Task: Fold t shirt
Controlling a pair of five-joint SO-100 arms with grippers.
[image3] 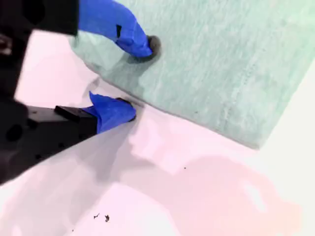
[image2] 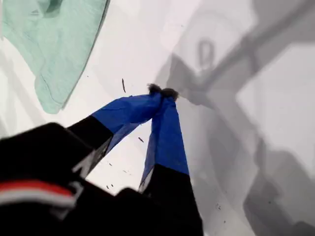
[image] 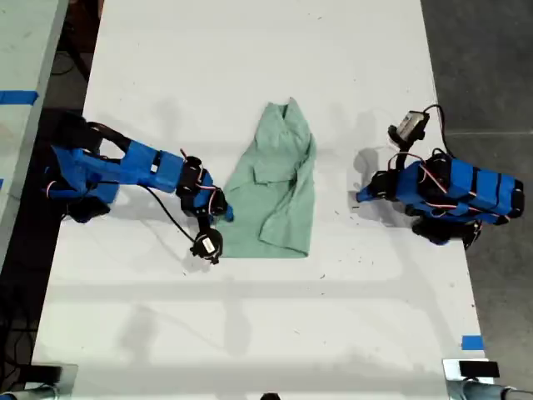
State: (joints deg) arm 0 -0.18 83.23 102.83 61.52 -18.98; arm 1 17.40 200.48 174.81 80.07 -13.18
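The t shirt [image: 279,183] is a pale mint-green garment lying crumpled and partly folded in the middle of the white table [image: 250,67]. My second gripper [image: 223,213] is at the shirt's lower edge on the exterior view's left. In the second wrist view this gripper [image3: 140,81] is open, one fingertip [image3: 150,46] resting on the shirt [image3: 221,64] and the other on the table beside the hem. My first gripper [image: 361,197] is on the exterior view's right, apart from the shirt. Its tips [image2: 162,92] are shut together on nothing above bare table, with the shirt [image2: 54,44] farther off.
Blue tape [image: 472,342] marks the table near the exterior view's lower right corner. A second table with blue tape [image: 17,97] stands along the exterior view's left. Dark floor [image: 491,67] lies past the table's edge on the exterior view's right.
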